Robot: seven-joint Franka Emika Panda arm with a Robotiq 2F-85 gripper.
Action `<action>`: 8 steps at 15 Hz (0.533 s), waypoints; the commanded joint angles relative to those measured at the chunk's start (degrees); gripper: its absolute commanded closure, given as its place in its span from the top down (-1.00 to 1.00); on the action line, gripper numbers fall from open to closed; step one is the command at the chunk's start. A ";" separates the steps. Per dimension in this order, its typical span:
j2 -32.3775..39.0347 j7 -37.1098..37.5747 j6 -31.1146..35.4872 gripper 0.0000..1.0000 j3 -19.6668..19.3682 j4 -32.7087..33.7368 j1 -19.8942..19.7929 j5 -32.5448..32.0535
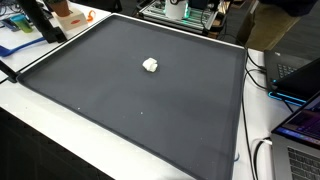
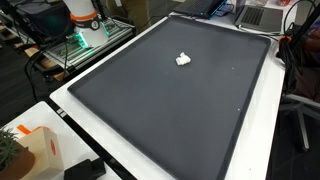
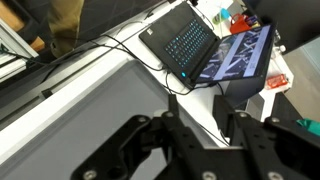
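Note:
My gripper (image 3: 198, 105) appears only in the wrist view, coming in from the bottom edge. Its two black fingers (image 3: 225, 118) stand apart with nothing between them; through the gap I see the white table and a cable. It hangs above the table's edge near an open laptop (image 3: 180, 45), high up. A small white crumpled object (image 1: 151, 65) (image 2: 183, 59) lies alone near the middle of the large dark mat (image 1: 110, 95) (image 2: 170, 110) in both exterior views. Neither exterior view shows the gripper.
The laptop's own screen (image 3: 240, 55) is lit, with cables (image 3: 120, 45) trailing over the white table. More laptops (image 1: 300, 80) sit past the mat's edge. A white and orange machine (image 2: 85, 18) and a black box (image 2: 85, 170) stand off the mat.

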 commanded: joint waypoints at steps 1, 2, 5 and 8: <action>-1.50 -0.25 6.94 0.49 3.05 -2.32 -4.65 -4.53; -1.74 -0.30 9.25 0.63 3.79 -3.22 -5.64 -7.55; -1.56 -6.15 13.13 0.98 4.33 -6.10 -4.96 -15.78; -2.41 -9.77 18.05 1.00 5.14 -10.37 -3.46 -22.55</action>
